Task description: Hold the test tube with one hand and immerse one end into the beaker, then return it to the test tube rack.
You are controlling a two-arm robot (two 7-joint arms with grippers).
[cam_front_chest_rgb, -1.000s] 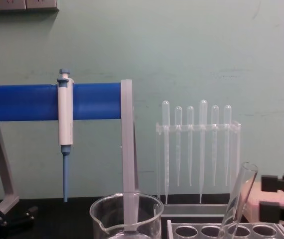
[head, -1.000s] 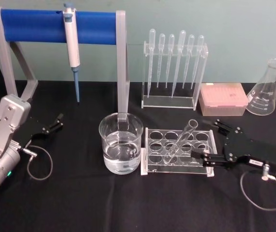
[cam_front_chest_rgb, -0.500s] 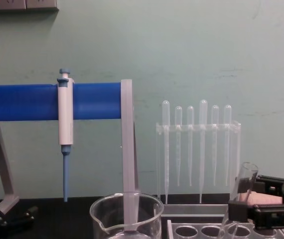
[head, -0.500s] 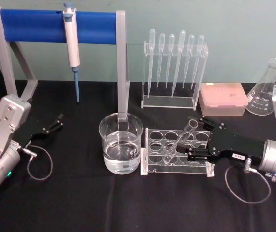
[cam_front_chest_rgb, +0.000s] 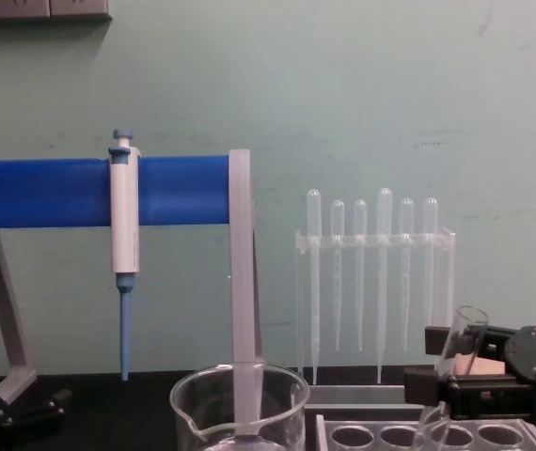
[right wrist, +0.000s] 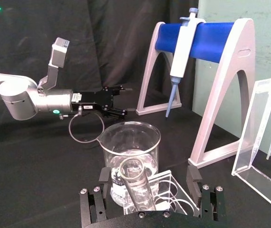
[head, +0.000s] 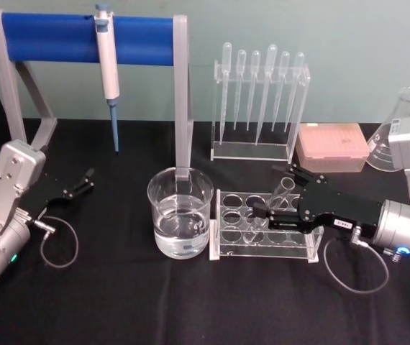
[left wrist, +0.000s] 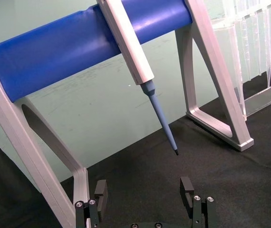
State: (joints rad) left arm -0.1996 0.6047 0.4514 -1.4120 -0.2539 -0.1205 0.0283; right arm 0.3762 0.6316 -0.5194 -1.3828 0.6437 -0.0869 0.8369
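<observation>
Observation: I see left gripper parked at left, fingers spread; beaker mid-table; rack just right of it, test tube leaning in it; right gripper unclenched, straddling the tube's upper part.

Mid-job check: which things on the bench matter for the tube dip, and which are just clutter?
In the job: test tube, leaning in the test tube rack; beaker of clear liquid; right end effector, open around the tube.
Lying about: pipettor on its blue stand; pipettes; pink tip box; Erlenmeyer flask; left end effector, parked at left.
</observation>
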